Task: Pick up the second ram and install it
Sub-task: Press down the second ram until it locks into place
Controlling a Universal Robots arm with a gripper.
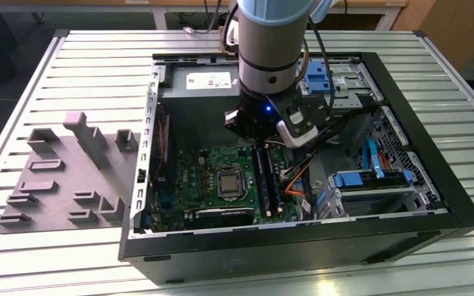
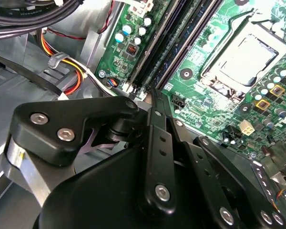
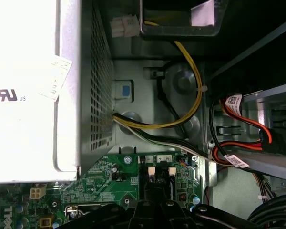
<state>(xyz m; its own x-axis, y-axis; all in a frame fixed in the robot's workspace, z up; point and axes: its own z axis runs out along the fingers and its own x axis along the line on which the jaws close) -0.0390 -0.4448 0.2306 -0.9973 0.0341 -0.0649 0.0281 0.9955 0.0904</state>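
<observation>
The second ram, a long, thin dark memory stick (image 1: 264, 180), stands on edge among the long black slots (image 2: 178, 40) of the green motherboard (image 1: 220, 179) inside the open black computer case (image 1: 434, 203). The black gripper (image 2: 155, 102) hangs directly above it; whether its fingers grasp the stick cannot be told. Grey plastic holder blocks (image 1: 64, 172) stand close together on a grey base plate on the slatted metal table (image 1: 89, 68).

Green motherboard (image 1: 220, 179) – black slots (image 2: 174, 40); grey holder blocks (image 1: 64, 172); blue drive caddies (image 1: 360, 180).
</observation>
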